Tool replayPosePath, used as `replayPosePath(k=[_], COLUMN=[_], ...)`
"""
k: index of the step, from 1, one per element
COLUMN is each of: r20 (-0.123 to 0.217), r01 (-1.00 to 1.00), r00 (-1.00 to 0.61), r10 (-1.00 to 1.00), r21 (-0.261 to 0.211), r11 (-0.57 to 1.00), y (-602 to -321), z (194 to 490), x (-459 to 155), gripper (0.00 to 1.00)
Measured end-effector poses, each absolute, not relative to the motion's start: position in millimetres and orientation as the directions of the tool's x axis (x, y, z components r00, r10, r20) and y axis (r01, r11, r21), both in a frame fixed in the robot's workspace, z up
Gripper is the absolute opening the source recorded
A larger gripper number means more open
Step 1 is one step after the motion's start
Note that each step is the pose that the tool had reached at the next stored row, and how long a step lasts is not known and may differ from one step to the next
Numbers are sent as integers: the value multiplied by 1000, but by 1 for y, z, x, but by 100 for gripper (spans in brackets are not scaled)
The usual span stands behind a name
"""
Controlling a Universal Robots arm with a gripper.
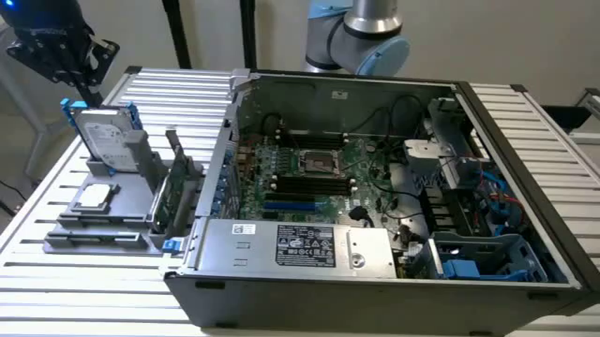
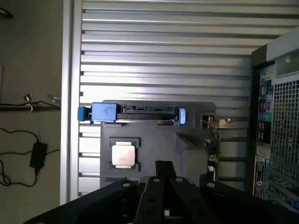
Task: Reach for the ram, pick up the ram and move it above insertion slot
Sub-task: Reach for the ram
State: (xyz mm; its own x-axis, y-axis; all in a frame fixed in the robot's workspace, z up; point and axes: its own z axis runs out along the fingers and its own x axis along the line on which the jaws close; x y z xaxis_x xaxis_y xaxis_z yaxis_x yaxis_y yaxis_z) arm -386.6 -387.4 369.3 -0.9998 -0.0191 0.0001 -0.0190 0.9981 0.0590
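Claw (image 1: 58, 43), black, on my grey arm: hangs high over the far corner of the slatted aluminium table (image 1: 56, 281), at the exterior view's left. Nothing seen in it; whether it is parted or closed I cannot tell.

Ram (image 1: 190, 188), thin green circuit-board stick: stands on edge in the grey plastic parts fixture (image 1: 94, 235), on the side toward the open grey computer case (image 1: 375, 295). It is just beside the taller green expansion card with a metal bracket (image 1: 173, 151), and the two are hard to separate by eye. Untouched, well apart from my claw.

Silver hard drive in a blue caddy (image 1: 101, 137): upright in the same fixture, between my claw and the ram.

Black insertion slots (image 1: 310, 184): on the motherboard, inside the case.

Handling note, reach: I judge it best to cross above the hard drive, line up along the stick's length, and come down over its middle on the case side, clear of the bracket.
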Motion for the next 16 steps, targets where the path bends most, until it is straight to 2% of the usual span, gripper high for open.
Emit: replayPosePath(k=[12, 16], r20=[0, 0], r01=[-19, -19], r00=[-1000, -1000], r10=[-19, -19], r21=[62, 63], r11=[998, 998], y=[-388, -403], z=[369, 369], x=[-387, -387], gripper=[11, 11])
